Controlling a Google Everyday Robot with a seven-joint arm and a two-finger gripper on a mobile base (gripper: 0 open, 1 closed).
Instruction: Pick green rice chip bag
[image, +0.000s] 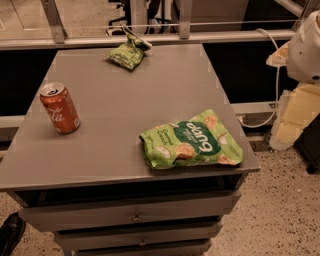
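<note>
The green rice chip bag (192, 139) lies flat near the front right corner of the grey table (125, 100). It is light green with a dark green oval label, white lettering and pictures of round chips. A white rounded part of my arm (306, 47) shows at the right edge, off the table and above and to the right of the bag. Cream-coloured gripper fingers (296, 114) hang below it. The gripper itself is open.
A red soda can (60, 108) stands upright near the table's left edge. A smaller green bag with a dark top (128, 52) lies at the far edge. Drawers (135, 215) sit under the tabletop. A white cable (276, 85) hangs at the right.
</note>
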